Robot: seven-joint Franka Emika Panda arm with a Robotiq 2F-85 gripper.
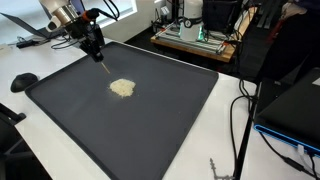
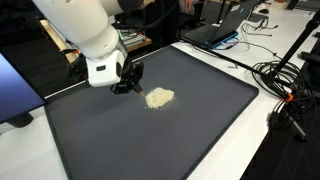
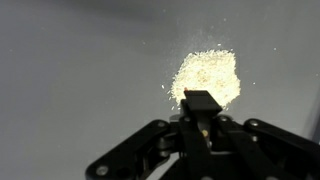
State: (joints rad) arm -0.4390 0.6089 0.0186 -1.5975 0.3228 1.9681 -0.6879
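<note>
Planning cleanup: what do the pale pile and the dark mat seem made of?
Pile: loose, dry, pale-yellow grains or crumbs, since specks scatter round its edge; what exactly is unclear. Mat: dark grey, matte, perhaps rubber or fabric; it shows no glare.

Both exterior views look down on the mat [image 1: 170,130] from different sides, sharing the pile [image 1: 122,88]. The wrist view sits close above it, facing down.

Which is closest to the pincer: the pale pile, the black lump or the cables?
The pale pile, on the mat right by the pincer. The lump and cables lie off the mat.
</note>
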